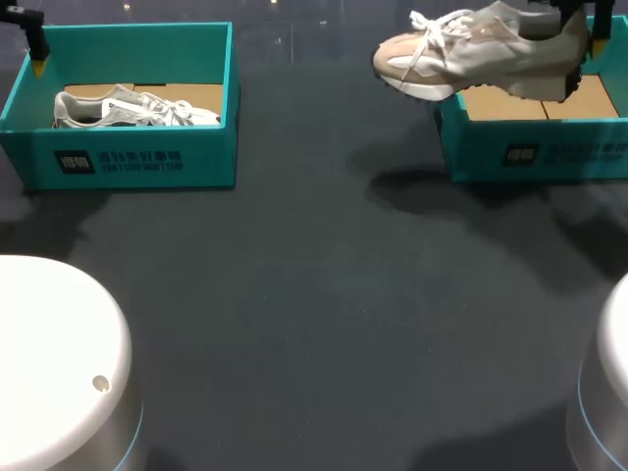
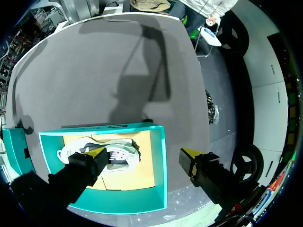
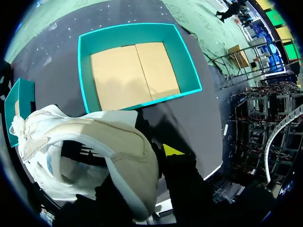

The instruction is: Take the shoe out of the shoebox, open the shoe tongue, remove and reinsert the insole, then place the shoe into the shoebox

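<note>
Beige shoe (image 3: 94, 156) in right gripper (image 3: 142, 165) above shoebox (image 3: 190, 59)

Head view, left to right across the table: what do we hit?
left gripper, open, at the box's far corner → left shoebox with the grey shoe inside → beige shoe, held in the air → right gripper at its heel. The right-hand box overlaps the beige shoe, so it is left out.
</note>
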